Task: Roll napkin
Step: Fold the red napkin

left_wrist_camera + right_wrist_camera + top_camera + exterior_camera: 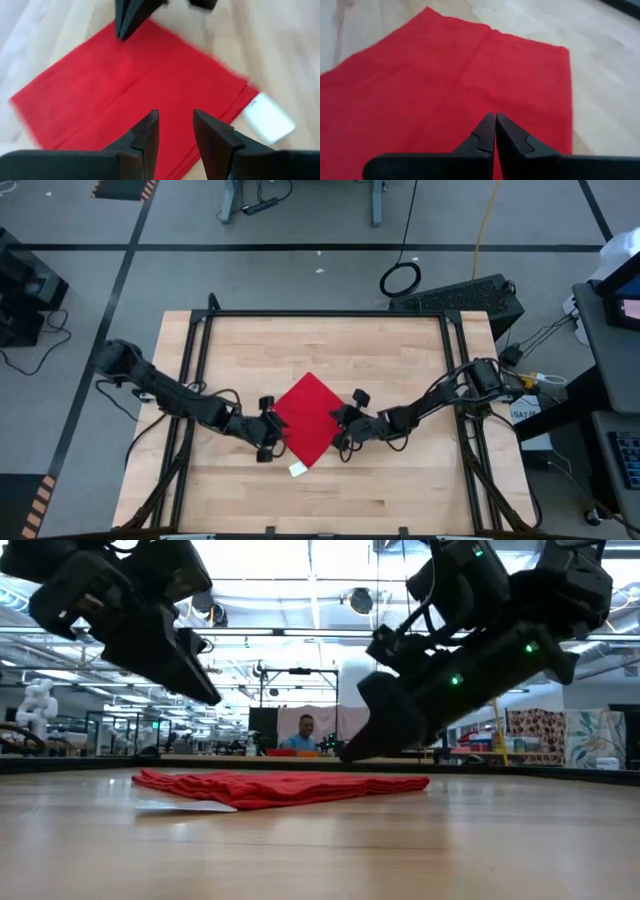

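The red napkin (308,418) lies flat on the wooden table (400,350) as a diamond shape, with its small white tag (298,469) at the near corner. In the low view the napkin (280,785) is a low, flat heap. My left gripper (272,435) hovers over its left edge, open, with nothing between its fingers (175,122). My right gripper (340,435) hovers over the napkin's right edge, shut (495,120). In the low view both fingertips stand clear above the cloth.
Black frame rails (200,340) run along the table's left, right and far sides. Bare wood lies all around the napkin. A person (305,735) shows far behind the table in the low view.
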